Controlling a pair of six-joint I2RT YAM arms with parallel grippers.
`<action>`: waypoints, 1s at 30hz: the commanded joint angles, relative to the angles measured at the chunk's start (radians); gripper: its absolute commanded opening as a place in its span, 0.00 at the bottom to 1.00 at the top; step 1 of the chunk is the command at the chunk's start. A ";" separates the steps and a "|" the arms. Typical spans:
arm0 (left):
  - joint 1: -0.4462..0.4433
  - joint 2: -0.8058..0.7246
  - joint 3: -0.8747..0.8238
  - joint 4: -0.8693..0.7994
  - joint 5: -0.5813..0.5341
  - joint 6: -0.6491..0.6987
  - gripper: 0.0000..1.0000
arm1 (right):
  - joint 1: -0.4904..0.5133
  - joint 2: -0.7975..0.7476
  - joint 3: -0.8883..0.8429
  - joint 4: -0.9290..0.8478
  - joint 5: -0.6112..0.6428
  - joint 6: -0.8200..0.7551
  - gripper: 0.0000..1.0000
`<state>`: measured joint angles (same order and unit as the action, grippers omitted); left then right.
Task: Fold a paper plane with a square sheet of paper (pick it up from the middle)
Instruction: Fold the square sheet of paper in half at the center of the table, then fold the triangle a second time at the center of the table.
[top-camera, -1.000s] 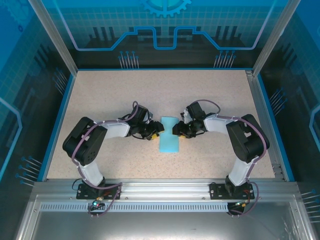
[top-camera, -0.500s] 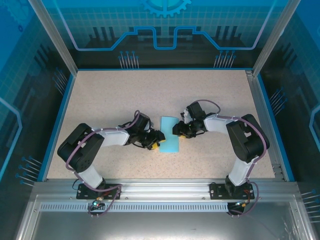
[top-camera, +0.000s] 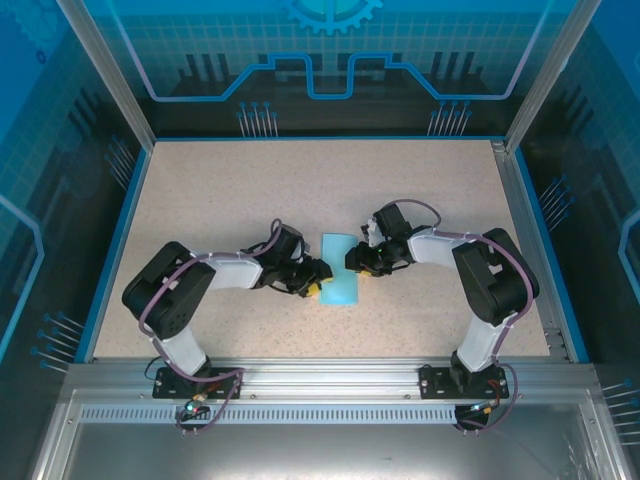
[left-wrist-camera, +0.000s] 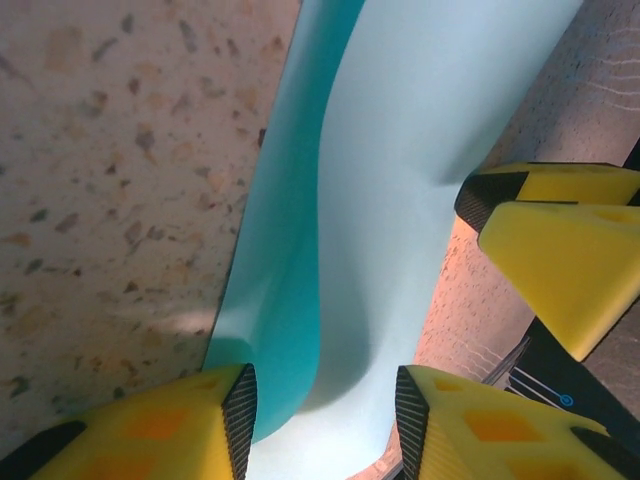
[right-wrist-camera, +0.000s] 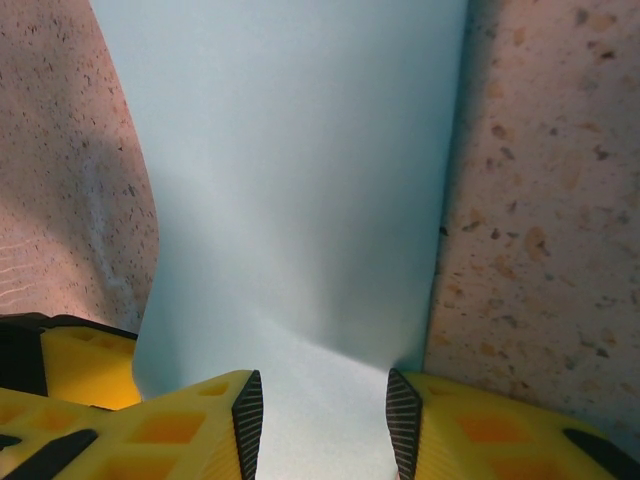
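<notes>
Yellow-fingered, flanking from both sides at mid-table.
Straddling the light-blue paper (top-camera: 339, 275) with the left gripper (left-wrist-camera: 322, 400) and right gripper (right-wrist-camera: 318, 400), jaws partly parted, tips facing closely across it; clamping or merely pressing, impossible to tell. Lying on the speckled table (top-camera: 220, 190), buckling up beside the left gripper.

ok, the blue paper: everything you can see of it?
The paper is thin, plain light blue, a narrow rectangle lying on the speckled table between the arms. One edge buckles up, darker teal there. It runs between the fingers of the left pincer and the right pincer; whether they squeeze it is unclear.
</notes>
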<state>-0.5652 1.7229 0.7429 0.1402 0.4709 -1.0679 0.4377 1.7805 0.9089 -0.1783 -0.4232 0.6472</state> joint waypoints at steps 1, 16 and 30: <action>0.011 0.021 0.029 0.019 0.028 0.000 0.45 | -0.014 0.023 -0.024 -0.020 0.020 0.002 0.41; 0.070 0.065 0.076 0.063 0.061 0.029 0.42 | -0.015 0.016 -0.024 -0.005 0.001 0.008 0.41; 0.094 0.114 0.107 0.149 0.147 0.021 0.34 | -0.015 -0.056 0.001 -0.022 -0.007 -0.012 0.43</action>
<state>-0.4740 1.8263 0.8261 0.2573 0.5697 -1.0641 0.4374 1.7569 0.9031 -0.1749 -0.4263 0.6468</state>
